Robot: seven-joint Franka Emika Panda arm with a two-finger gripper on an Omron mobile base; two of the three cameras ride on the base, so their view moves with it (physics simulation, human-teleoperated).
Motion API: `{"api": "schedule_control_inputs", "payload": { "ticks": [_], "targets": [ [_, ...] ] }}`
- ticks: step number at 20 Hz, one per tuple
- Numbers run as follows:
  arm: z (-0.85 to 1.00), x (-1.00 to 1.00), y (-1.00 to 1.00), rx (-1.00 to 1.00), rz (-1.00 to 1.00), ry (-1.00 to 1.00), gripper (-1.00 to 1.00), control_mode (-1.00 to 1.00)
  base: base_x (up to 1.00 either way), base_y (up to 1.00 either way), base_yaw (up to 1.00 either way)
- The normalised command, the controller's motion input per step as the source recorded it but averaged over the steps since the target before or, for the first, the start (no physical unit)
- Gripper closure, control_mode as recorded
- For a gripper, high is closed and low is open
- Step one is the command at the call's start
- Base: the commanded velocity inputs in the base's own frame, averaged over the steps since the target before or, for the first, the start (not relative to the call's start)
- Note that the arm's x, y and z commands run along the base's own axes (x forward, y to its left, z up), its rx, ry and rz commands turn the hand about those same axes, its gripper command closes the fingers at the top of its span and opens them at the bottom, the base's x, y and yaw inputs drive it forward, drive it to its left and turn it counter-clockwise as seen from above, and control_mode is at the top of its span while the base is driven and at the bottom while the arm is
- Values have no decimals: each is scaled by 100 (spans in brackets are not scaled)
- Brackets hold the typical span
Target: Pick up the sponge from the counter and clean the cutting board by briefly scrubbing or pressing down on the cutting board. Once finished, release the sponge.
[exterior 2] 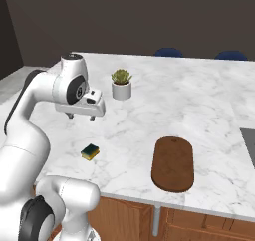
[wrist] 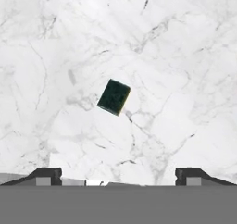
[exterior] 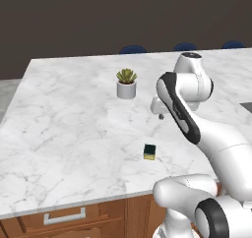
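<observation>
We see fingers (wrist: 118, 174) spread wide, hovering above the small yellow, green-topped sponge (wrist: 114, 96) lying skewed on the white marble desk (wrist: 185, 56); without wrist rotation we risk pinching its corners.

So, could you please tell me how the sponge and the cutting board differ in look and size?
The sponge is a small block, yellow with its dark green layer facing up; the cutting board is a flat reddish-brown slab with rounded ends, several times larger. The sponge has square corners, the cutting board does not. Both lie untouched on the counter.
</observation>
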Motion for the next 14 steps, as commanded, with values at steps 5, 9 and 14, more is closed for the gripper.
{"api": "schedule_control_inputs", "payload": {
  "ticks": [5,9,14],
  "targets": [
    [-39,17,30,0,-6,8,-100,-100,0,0,0],
    [-49,25,35,-2,-10,1,-100,-100,0,0,0],
    [-42,14,6,-10,-13,0,-100,-100,0,0,0]
  ]
}}
